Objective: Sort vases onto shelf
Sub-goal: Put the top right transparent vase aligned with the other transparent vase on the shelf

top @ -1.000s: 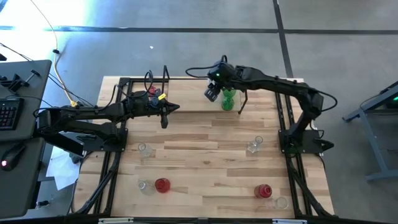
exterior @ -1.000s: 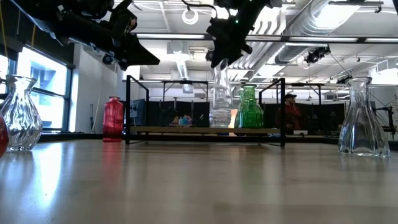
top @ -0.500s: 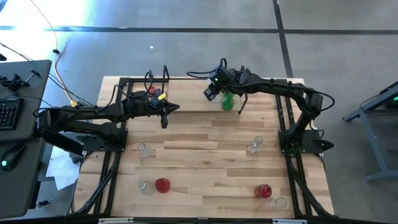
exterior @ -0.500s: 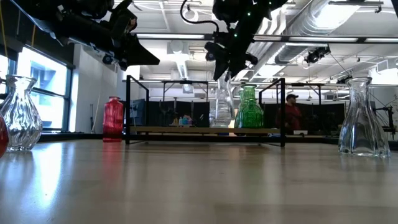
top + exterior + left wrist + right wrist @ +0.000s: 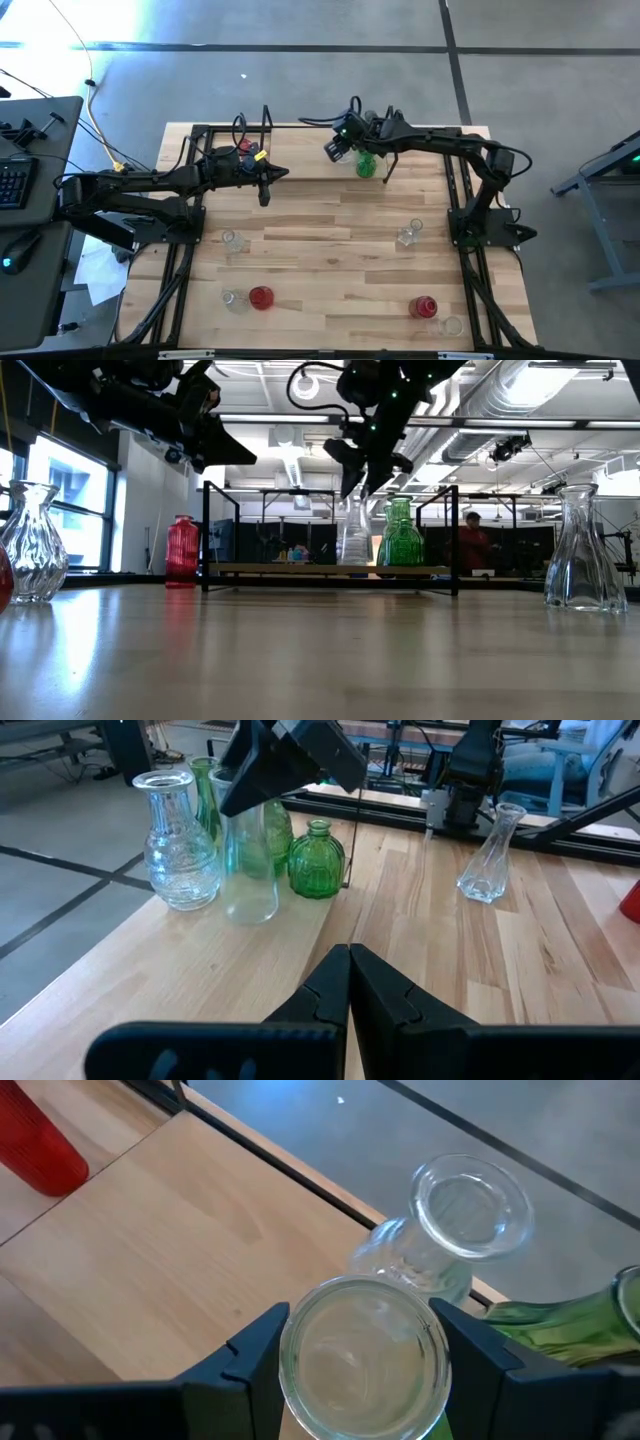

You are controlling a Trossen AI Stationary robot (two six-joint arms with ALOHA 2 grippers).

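The shelf [image 5: 300, 160] lies along the table's far side. On it stand a round green vase [image 5: 400, 535] and a smooth clear vase [image 5: 352, 540], each on its base. My right gripper [image 5: 365, 1365] is closed on the clear vase, one finger on either side of its rim [image 5: 365, 1295]. Just beyond it stands a patterned clear vase [image 5: 470, 1210]. My left gripper [image 5: 350, 955] is shut and hovers over the shelf's left part [image 5: 265, 185]. My right gripper comes at the clear vase from above, pointing down, with its fingers [image 5: 255, 1355] beside the rim of the mouth [image 5: 300, 1330]. They hold the glass. The vase stands upright on the shelf.
On the table nearer to me stand clear vases [image 5: 232, 240] [image 5: 408, 236] [image 5: 452, 325] and red ones [image 5: 261, 297] [image 5: 423, 306]. The shelf's black wire frames [image 5: 205, 535] rise at both ends. A person [image 5: 470, 545] shows in the room beyond.
My right gripper has come down a little and shifted slightly toward the table's left edge. Its fingers, closed around the clear vase's neck a second ago, still hold it. The vase has been lowered upright onto the shelf.
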